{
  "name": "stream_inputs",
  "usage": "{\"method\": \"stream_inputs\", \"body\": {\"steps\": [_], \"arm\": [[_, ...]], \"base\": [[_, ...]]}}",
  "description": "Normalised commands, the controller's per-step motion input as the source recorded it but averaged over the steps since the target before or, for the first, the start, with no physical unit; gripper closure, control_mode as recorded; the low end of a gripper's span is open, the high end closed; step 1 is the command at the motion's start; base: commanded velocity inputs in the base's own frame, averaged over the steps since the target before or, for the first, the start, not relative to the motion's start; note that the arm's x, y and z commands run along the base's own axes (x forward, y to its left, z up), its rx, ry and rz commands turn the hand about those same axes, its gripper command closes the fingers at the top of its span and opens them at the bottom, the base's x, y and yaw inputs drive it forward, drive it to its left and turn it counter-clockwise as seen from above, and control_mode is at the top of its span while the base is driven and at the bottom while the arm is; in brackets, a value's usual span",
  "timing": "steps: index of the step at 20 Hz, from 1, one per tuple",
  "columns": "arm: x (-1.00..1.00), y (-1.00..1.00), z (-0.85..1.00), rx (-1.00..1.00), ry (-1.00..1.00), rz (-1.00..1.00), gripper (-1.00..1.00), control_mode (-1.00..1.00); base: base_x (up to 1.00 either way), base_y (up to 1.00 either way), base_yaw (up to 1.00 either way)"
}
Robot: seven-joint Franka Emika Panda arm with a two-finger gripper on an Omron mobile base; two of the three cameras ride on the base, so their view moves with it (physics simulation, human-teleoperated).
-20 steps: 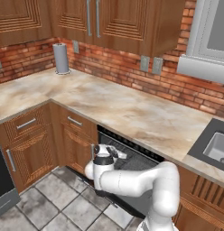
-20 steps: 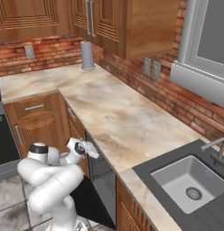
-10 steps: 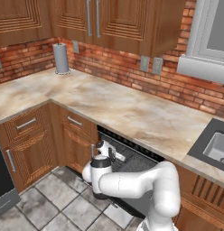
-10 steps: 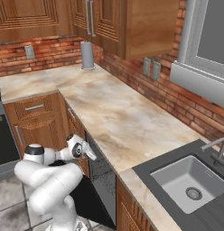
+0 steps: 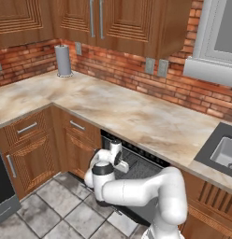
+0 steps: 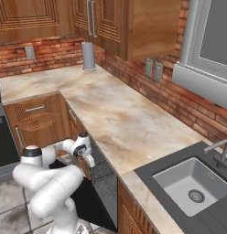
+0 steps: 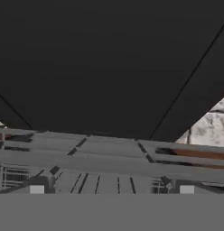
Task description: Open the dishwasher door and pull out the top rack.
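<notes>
So the flat black dishwasher door point(image 6: 90, 203) is already swung down and open, lying low under the beige marble-look countertop point(image 5: 136, 116). That half looks done to me. What's left is the top rack, a shallow basket of thin grey wire grid point(image 7: 109, 155), which sits inside the cavity just below the counter edge, apparently not pulled out yet.

The white arm's two-finger gripper point(image 5: 119, 161) is poking into the opening right at the rack's near edge, jaws spread wide apart with nothing between them. In the hand view the dark finger tips point(image 7: 37, 188) sit just under the front rail of the rack, with the dark open door above it.

If I were doing this step, I'd get the front rail properly between the two tips before closing, not just brushing one of them. Then close firmly and pull straight out toward the near side, level with the runners. Any sideways or upward drag would probably jam the rack or let the wire slip out.
</notes>
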Motion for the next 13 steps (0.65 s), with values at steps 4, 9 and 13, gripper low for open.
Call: {"method": "stream_inputs", "body": {"steps": [4,9,13], "arm": [[-0.96,0.84,-0.86,0.26,0.28,0.0,-1.0,-1.0],[-1.0,0.99,-0.87,0.19,0.22,0.0,-1.0,-1.0],[-0.93,0.88,-0.57,0.08,0.14,0.0,-1.0,-1.0]], "base": [[0.0,0.0,0.0],[0.0,0.0,0.0],[0.0,0.0,0.0]]}}
